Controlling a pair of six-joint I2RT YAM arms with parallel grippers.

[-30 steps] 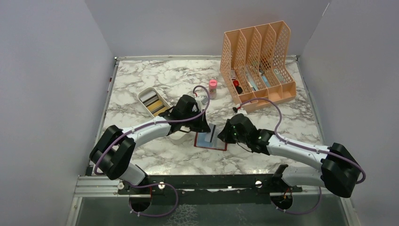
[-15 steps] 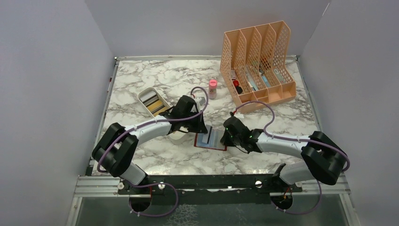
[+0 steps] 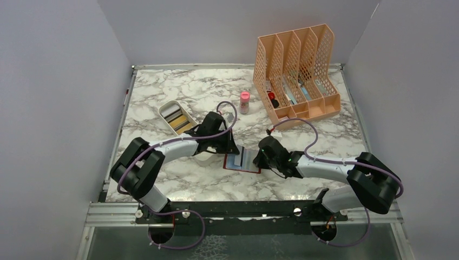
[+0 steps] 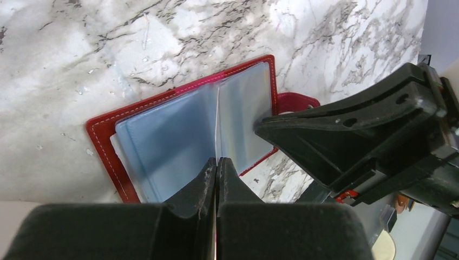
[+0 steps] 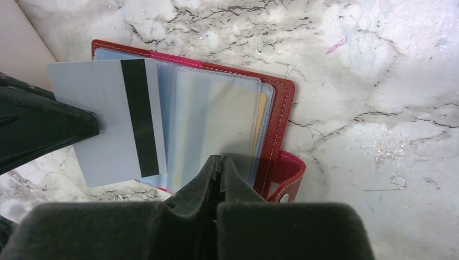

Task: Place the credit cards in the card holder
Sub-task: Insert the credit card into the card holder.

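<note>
Shut flat together, the left gripper (image 4: 217, 162) pinches a card (image 5: 108, 97) by one edge and holds it over the open card holder (image 5: 282, 116), with one side of the card overlapping the holder's sleeves. Its own camera catches that card only edge-on, as a thin pale line between the black fingers. The right wrist camera shows its face: smooth grey plastic crossed by a black magnetic stripe. Opposite it, the right gripper (image 5: 217, 161) is closed with no gap, nipping the near edge of a clear sleeve (image 5: 216, 108) of glossy, faintly bluish film. The card holder lies spread flat on the marble-patterned table (image 3: 178, 86) between the two grippers. It has a red leather-look cover with pale stitching round the rim and a rounded strap tab at one side. A yellowish strip shows through the sleeves. Only the overhead view takes in what lies beyond. A white oblong tray (image 3: 167, 106) with more cards sits to the left, well apart from the holder. Farther back stands a small bottle (image 3: 244, 101) with a pink cap. At the far right is a peach plastic file rack (image 3: 297, 70) with perforated walls.
</note>
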